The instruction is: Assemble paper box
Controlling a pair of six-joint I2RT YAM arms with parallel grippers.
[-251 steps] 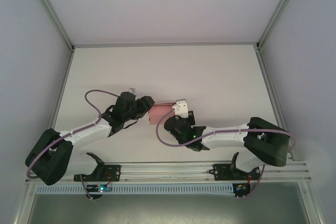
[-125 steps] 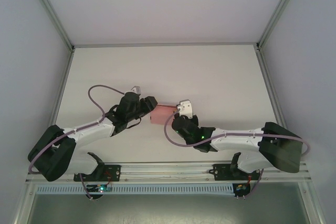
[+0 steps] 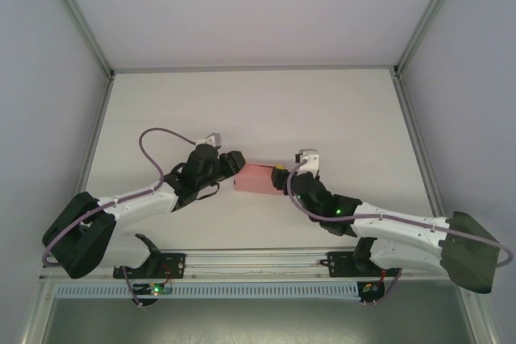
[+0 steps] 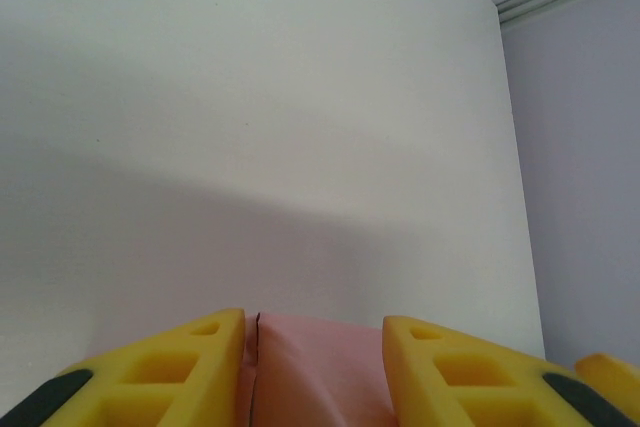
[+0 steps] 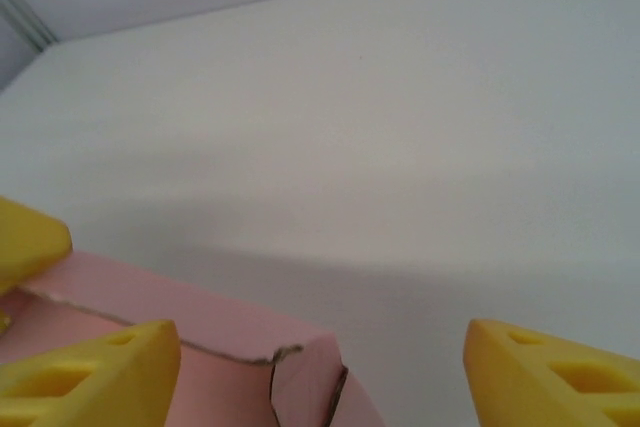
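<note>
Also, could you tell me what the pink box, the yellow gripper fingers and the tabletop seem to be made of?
The paper box looks like thin matte pink card: a ragged torn edge and a folded flap show. The yellow fingers look like moulded or printed plastic, matte, with hollow cells. The table appears to be a smooth white board; its material is unclear.
</note>
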